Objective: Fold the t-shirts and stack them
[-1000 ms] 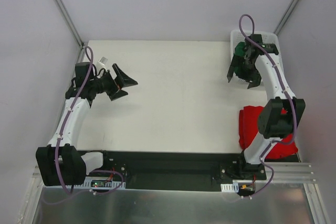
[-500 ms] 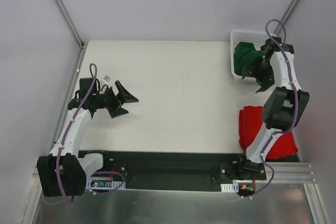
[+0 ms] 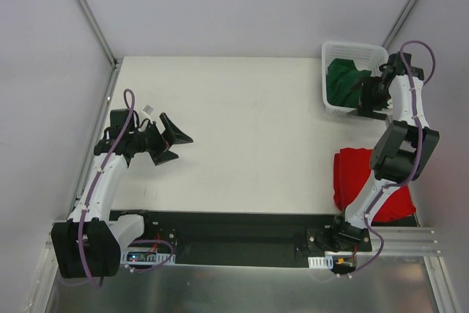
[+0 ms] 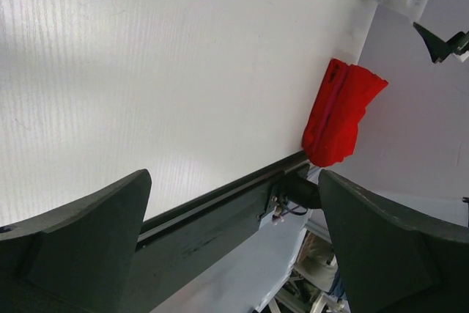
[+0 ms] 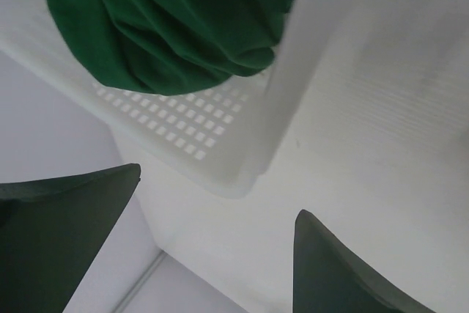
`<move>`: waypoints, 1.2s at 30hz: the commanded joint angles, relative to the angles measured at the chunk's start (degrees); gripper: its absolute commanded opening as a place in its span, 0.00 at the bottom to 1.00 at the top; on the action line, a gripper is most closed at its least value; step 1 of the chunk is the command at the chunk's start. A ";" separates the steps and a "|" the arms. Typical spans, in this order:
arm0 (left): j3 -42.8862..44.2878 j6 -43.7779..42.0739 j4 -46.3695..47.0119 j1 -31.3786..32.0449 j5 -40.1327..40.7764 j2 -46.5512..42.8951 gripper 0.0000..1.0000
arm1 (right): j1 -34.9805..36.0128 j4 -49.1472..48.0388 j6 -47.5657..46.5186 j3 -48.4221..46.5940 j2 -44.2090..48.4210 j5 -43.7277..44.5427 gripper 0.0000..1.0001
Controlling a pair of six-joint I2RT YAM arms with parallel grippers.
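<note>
Green t-shirt (image 3: 343, 78) in basket (image 3: 352, 47); L end effector (image 4: 234, 181) wide; R end effector (image 5: 218, 197) wide

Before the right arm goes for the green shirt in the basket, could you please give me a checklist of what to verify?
1. Right gripper open and empty: ok.
2. Right gripper lined up over the green t-shirt: not ok; it sits beside the basket, at its outer wall.
3. Green t-shirt reachable: ok; it lies heaped inside the basket, uncovered.
4. Left gripper out of the way: ok; open, empty, over the left of the table.
5. Room to fold: ok; the middle of the table is bare.
6. Red t-shirt neatly folded: cannot tell; the right arm hides part of it.
</note>
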State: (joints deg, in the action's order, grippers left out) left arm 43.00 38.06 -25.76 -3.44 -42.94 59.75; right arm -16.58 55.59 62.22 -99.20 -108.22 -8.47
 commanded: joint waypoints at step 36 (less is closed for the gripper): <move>-0.11 -0.62 3.52 -0.07 2.51 1.07 0.99 | 19.46 11.13 -29.85 -1.20 -9.93 3.64 0.01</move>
State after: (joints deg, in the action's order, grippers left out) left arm 42.33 38.09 -24.51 -3.44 -39.94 59.79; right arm -8.69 63.53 50.26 -109.89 -124.27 -3.64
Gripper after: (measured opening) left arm 0.993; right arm 0.242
